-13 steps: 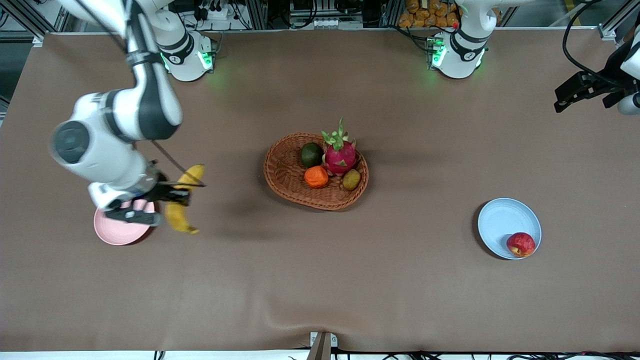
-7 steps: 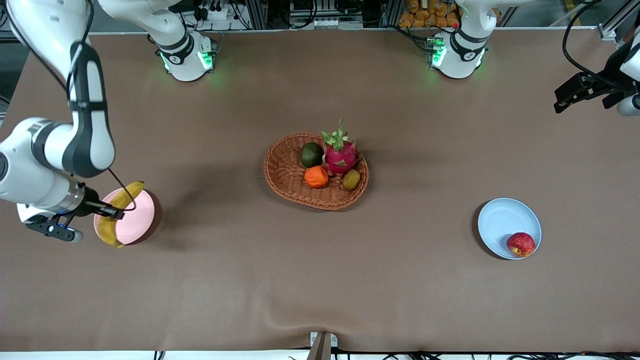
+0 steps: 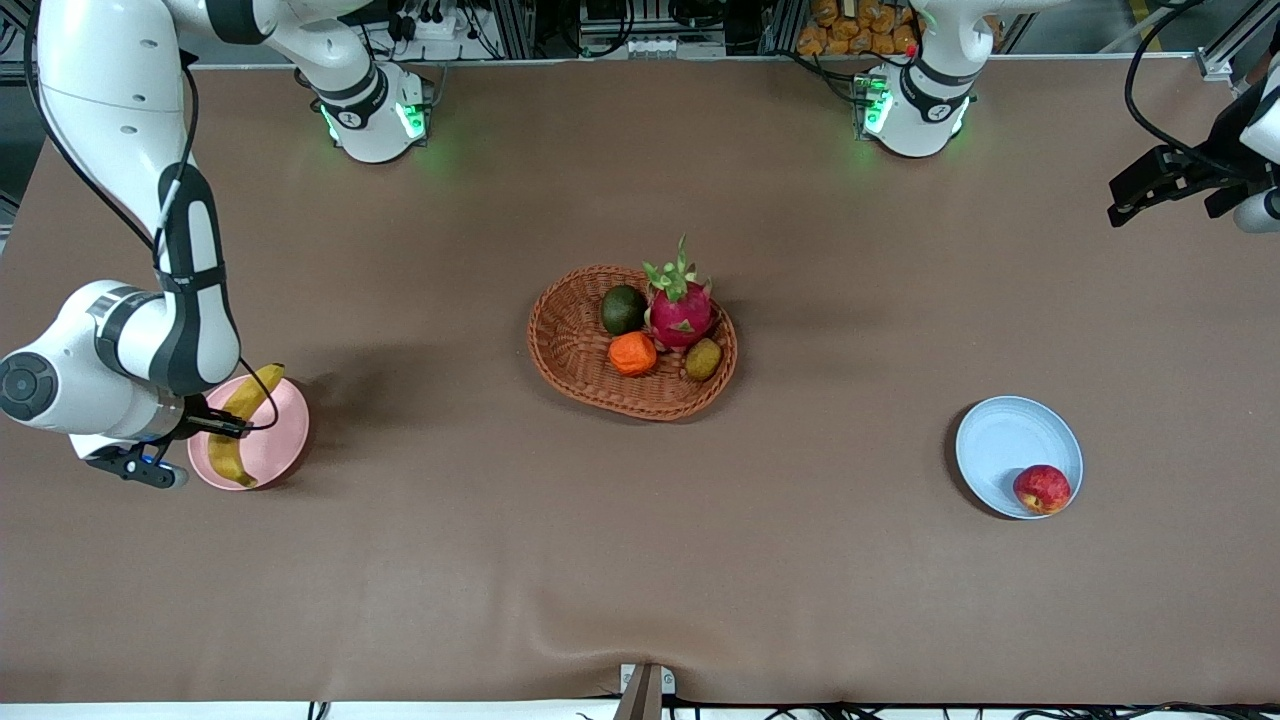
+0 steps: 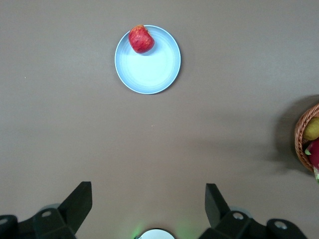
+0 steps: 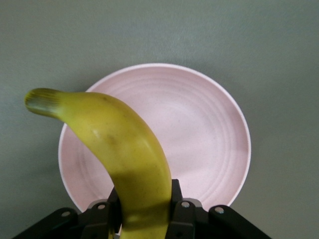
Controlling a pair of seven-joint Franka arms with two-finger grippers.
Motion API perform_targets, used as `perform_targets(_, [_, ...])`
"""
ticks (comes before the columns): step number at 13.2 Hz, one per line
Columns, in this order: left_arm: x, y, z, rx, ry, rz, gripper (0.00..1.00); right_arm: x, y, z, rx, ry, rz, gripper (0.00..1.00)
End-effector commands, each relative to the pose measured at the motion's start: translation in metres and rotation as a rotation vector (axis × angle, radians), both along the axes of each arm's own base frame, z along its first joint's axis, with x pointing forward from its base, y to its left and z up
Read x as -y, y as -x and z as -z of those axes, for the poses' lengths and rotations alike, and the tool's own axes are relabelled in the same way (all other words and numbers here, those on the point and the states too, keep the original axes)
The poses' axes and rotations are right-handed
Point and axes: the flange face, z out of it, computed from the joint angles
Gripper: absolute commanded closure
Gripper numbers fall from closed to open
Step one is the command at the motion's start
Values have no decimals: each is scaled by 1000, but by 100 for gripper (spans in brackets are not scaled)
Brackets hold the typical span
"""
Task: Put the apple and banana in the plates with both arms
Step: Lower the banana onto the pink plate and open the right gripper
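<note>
My right gripper (image 3: 215,425) is shut on the yellow banana (image 3: 238,425) and holds it over the pale pink plate (image 3: 275,445) at the right arm's end of the table. In the right wrist view the banana (image 5: 119,149) sits between the black fingers (image 5: 187,209) above the pink plate (image 5: 199,129). The red apple (image 3: 1041,489) lies in the light blue plate (image 3: 1005,440) at the left arm's end. My left gripper (image 3: 1165,180) waits open and empty high over the table's edge; its wrist view shows the apple (image 4: 141,39) in the blue plate (image 4: 154,69).
A brown wicker basket (image 3: 570,345) stands mid-table with a pink dragon fruit (image 3: 681,312), an orange fruit (image 3: 632,353), a dark green fruit (image 3: 622,309) and a kiwi (image 3: 703,358). The basket's edge also shows in the left wrist view (image 4: 300,134).
My right arm carried the banana from beside the pink plate toward the table's end, then back a little, so it now hangs over the plate. The left arm has not moved.
</note>
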Motion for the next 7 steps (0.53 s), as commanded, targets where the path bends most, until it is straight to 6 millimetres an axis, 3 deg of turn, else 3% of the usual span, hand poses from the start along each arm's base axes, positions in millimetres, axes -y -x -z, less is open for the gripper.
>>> perform_targets(1, [-1, 0, -4, 1, 20, 16, 0, -1, -4, 8, -2, -28, -18, 9])
perform_targets(2, [-1, 1, -5, 1, 20, 18, 0, -1, -3, 7, -3, -31, -24, 0])
perform_targets(5, [-1, 1, -5, 1, 20, 16, 0, -7, -5, -6, 4, -39, -36, 0])
perform_targets(7, [-1, 0, -4, -1, 20, 18, 0, -9, -8, -34, 38, -54, -41, 0])
